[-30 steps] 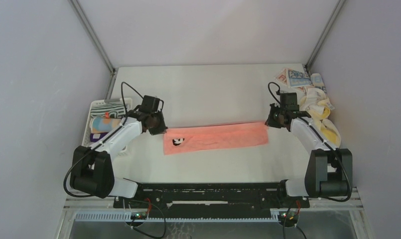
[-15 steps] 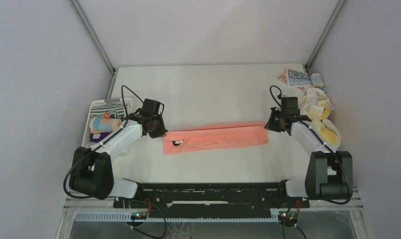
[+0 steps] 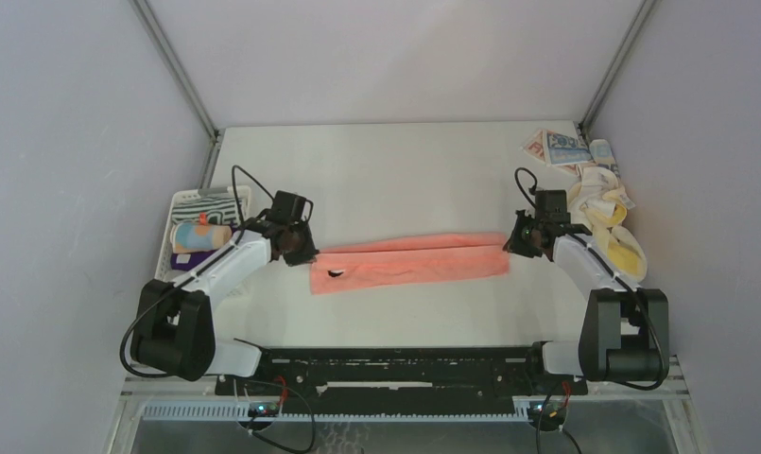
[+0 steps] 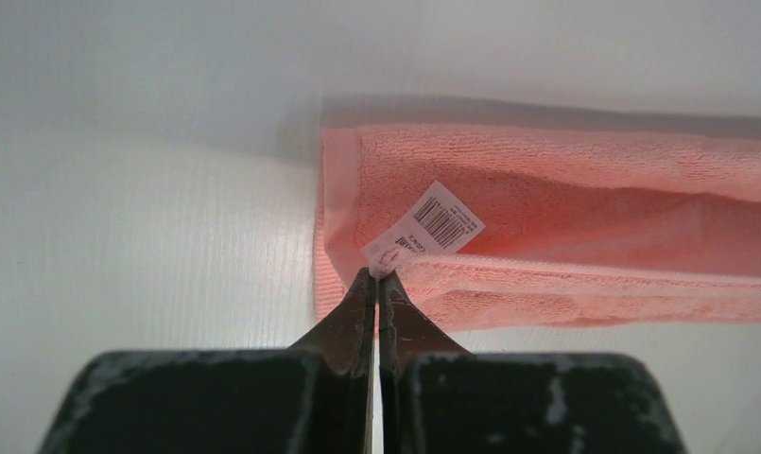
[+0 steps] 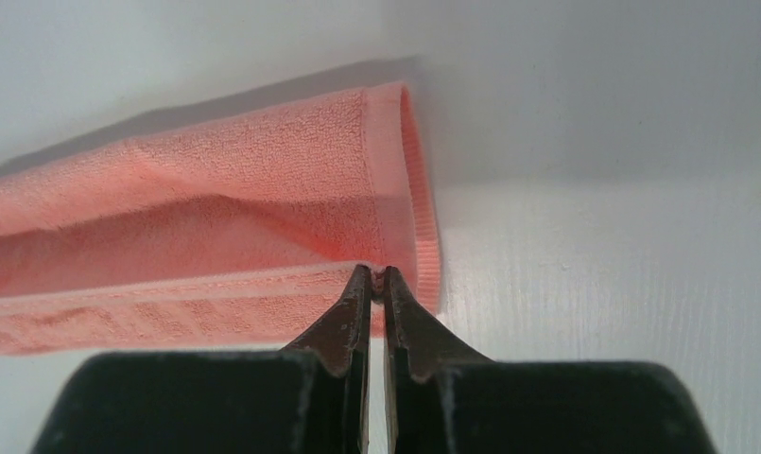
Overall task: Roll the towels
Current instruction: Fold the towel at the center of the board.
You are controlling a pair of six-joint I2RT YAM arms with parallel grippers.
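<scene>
- Across the middle of the table: the salmon-pink towel, a long strip running left to right, folded lengthwise, with one layer doubled over the other.
- At its left end, a white label with a barcode, fixed at the folded-over edge.
- Right at that left end, the left gripper: jaws pressed together with no gap, tips pinching the towel's edge just beside the label.
- At the opposite, right end, the right gripper: likewise fully closed, tips nipping the hem at the corner of the upper layer, with the ribbed hem curling round just beyond them.
- So: held at both ends, spanning from one gripper to the other, its near long edge flat on the table.
- Towards the far right corner, well apart from the pink strip, a loose heap of other towels: a cream-yellow towel just right of the right arm and a blue-printed towel beyond it.
- At the left edge, behind the left arm, a white slotted basket holding more: a light-blue towel with orange, apparently rolled, a purple towel on its near side and a striped towel on its far side.
</scene>
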